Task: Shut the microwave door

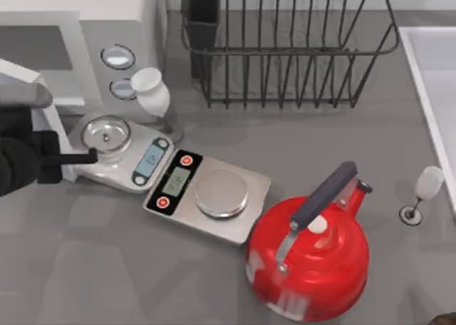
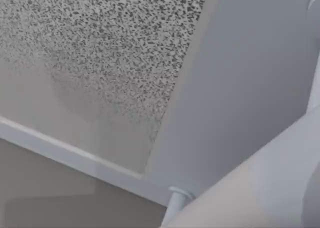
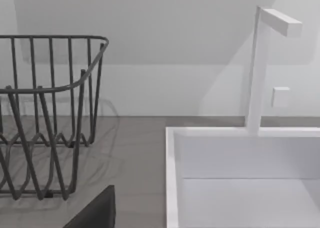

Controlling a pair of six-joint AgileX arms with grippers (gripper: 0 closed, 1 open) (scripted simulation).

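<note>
The left gripper (image 1: 75, 156) sits at the left edge of the counter (image 1: 342, 136), its dark fingers reaching toward the right over the near corner of the white scale (image 1: 117, 150); whether they are spread or pressed together I cannot tell. Just behind it, toward the back of the counter, stands the microwave door (image 1: 25, 86), swung out from the microwave (image 1: 78, 33), whose cavity lies open at the back left. The left wrist view looks close onto a speckled panel and pale surfaces. The door lies between this gripper and the cavity, so a push away toward the back would probably swing it home. The left arm is much the nearer; the right arm idles near the sink (image 3: 172, 188)
</note>
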